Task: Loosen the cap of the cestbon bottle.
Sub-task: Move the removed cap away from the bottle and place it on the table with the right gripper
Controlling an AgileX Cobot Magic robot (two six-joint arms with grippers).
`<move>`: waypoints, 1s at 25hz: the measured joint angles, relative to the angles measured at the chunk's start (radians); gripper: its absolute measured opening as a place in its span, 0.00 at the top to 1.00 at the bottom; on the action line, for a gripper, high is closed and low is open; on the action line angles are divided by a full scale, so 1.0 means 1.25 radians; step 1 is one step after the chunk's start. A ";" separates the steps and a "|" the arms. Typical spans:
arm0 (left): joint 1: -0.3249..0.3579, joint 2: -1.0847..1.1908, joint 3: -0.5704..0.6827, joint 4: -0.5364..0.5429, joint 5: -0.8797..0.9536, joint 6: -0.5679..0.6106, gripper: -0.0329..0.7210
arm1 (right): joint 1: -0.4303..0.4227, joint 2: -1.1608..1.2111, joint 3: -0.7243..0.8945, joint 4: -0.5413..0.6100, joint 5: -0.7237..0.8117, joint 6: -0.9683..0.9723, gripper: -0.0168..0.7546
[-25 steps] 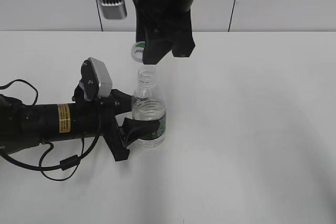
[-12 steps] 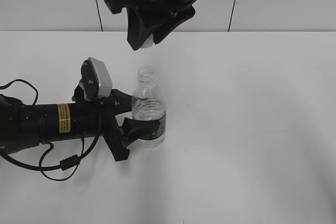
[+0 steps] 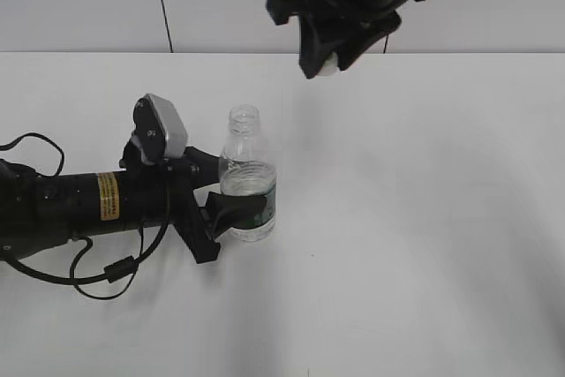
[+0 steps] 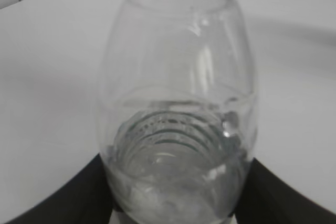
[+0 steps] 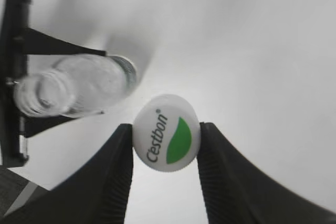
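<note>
While the left gripper (image 3: 231, 216) clamps the upright cestbon bottle (image 3: 246, 174) left of the table's (image 3: 424, 218) centre, the cap (image 5: 166, 133) sits pinched in the right gripper (image 3: 328, 64), raised toward the far edge, right of the open neck.

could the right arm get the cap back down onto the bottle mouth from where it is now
Probably yes. The right pincer grips the cap, raised off to the side of the cestbon bottle. The bottle's open mouth has nothing over it, and the left pincer holds only its lower body.
</note>
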 joint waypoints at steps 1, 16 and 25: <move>0.000 0.000 0.000 -0.019 0.002 0.000 0.44 | -0.019 -0.007 0.016 -0.001 0.000 -0.004 0.59; 0.000 0.000 0.000 -0.152 -0.047 0.068 0.44 | -0.366 -0.133 0.423 -0.016 -0.190 -0.057 0.59; 0.000 0.000 0.000 -0.164 -0.048 0.070 0.44 | -0.369 -0.028 0.491 0.011 -0.419 -0.063 0.59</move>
